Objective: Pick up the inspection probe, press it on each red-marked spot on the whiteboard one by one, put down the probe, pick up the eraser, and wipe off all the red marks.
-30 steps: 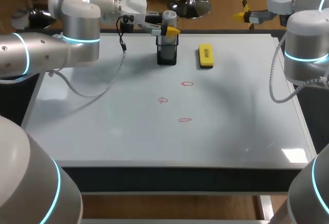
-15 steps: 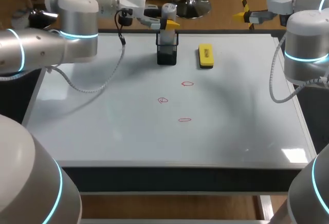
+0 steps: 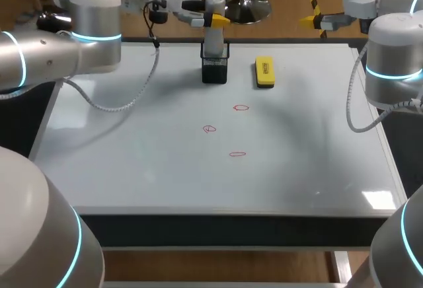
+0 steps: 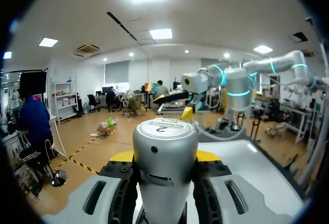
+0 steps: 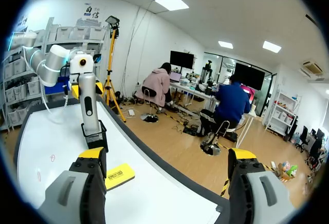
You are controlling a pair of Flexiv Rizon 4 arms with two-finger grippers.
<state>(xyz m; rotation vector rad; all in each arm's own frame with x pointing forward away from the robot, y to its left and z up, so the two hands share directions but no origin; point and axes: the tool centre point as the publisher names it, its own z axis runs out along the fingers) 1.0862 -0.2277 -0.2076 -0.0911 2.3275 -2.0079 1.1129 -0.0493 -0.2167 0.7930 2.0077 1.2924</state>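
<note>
Three red marks [image 3: 209, 129] mid whiteboard surface [image 3: 132, 162]. Left claw [image 3: 215, 19] clamped on probe [image 3: 213, 37], upright, lower end inside black holder [image 3: 215, 70]. Yellow eraser [image 3: 264, 72] near holder. Right claw [image 5: 167, 154] wide, empty, beyond board's far right corner.

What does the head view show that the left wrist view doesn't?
Only the head view shows the black holder around the lower end of the inspection probe, the yellow eraser beside the holder, and the three red marks nearer the robot. Only the left wrist view shows the probe's flat top cap close up, with a finger against each side of the probe. Both show the left gripper shut on the probe, the whiteboard and the right arm.
</note>
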